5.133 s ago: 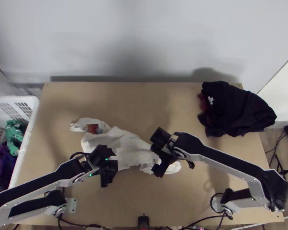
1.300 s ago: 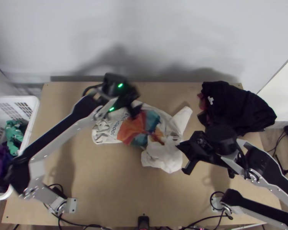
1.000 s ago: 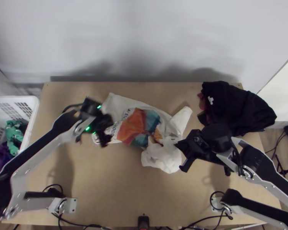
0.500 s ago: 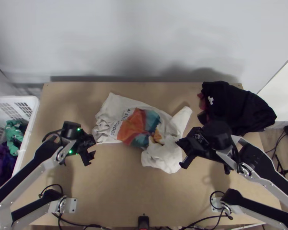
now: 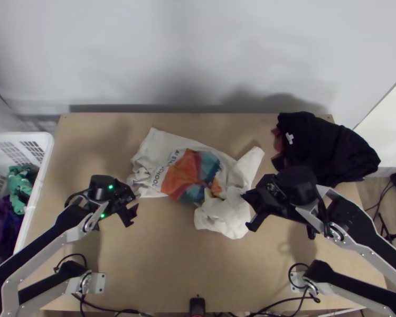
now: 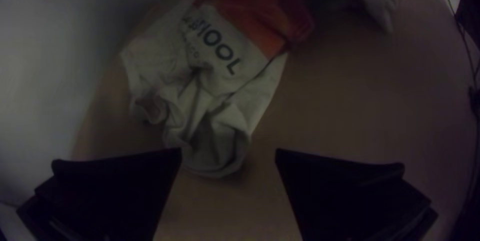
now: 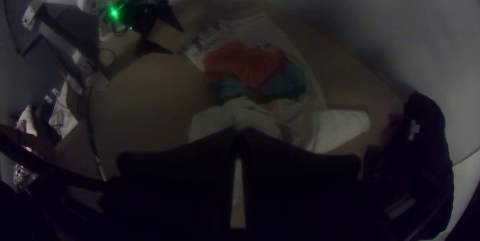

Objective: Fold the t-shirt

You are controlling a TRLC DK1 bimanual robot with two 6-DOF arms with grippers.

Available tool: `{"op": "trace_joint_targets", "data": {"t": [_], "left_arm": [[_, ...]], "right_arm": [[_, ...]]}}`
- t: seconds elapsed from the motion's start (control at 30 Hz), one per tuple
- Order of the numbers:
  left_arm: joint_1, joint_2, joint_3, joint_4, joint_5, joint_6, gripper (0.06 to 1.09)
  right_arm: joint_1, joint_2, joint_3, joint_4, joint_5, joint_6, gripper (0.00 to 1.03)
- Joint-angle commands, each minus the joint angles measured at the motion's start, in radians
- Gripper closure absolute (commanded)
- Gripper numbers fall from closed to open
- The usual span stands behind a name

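1. We locate the white t-shirt in the middle of the surface. Its printed part, with orange and teal patches beneath dark lettering, lies roughly spread. Towards the right arm the fabric is bunched into a white heap, and a narrow flap of it points towards the far edge.

2. We find the left end effector near the rumpled end of the shirt, on the left arm's side. In the left wrist view we see its two black fingers wide apart, with no cloth between them.

3. We note the right end effector at the bunched part of the shirt. The right wrist view shows its fingertips together, a thin slit remaining between the fingers farther back; we cannot tell whether any cloth is pinched there.

4. We see a black garment lying in a heap at the far right corner of the surface, dark red fabric showing at its side.

5. At the left edge, we observe a white basket containing green cloth and purple cloth.
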Motion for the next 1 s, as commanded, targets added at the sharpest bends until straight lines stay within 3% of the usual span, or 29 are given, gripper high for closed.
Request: {"op": "trace_joint_targets", "data": {"t": [0.0,0.73,0.8,0.9,0.97], "left_arm": [[-0.038,0.048,-0.017,0.078,0.0,-0.039,0.17],[-0.032,0.242,-0.011,0.263,-0.001,-0.027,0.26],[-0.029,0.259,-0.007,0.276,-0.001,-0.027,0.33],[-0.026,0.288,0.002,0.29,-0.001,-0.028,0.35],[-0.024,0.304,0.004,0.295,-0.001,-0.025,0.46]], "right_arm": [[-0.004,0.002,0.0,-0.001,-0.001,0.001,1.0],[-0.01,0.0,0.012,-0.004,-0.001,0.004,1.0],[-0.012,-0.001,0.011,-0.004,-0.001,0.004,1.0],[-0.012,0.0,0.012,-0.004,0.001,0.004,1.0],[-0.012,-0.001,0.014,-0.004,0.001,0.004,1.0]]}}
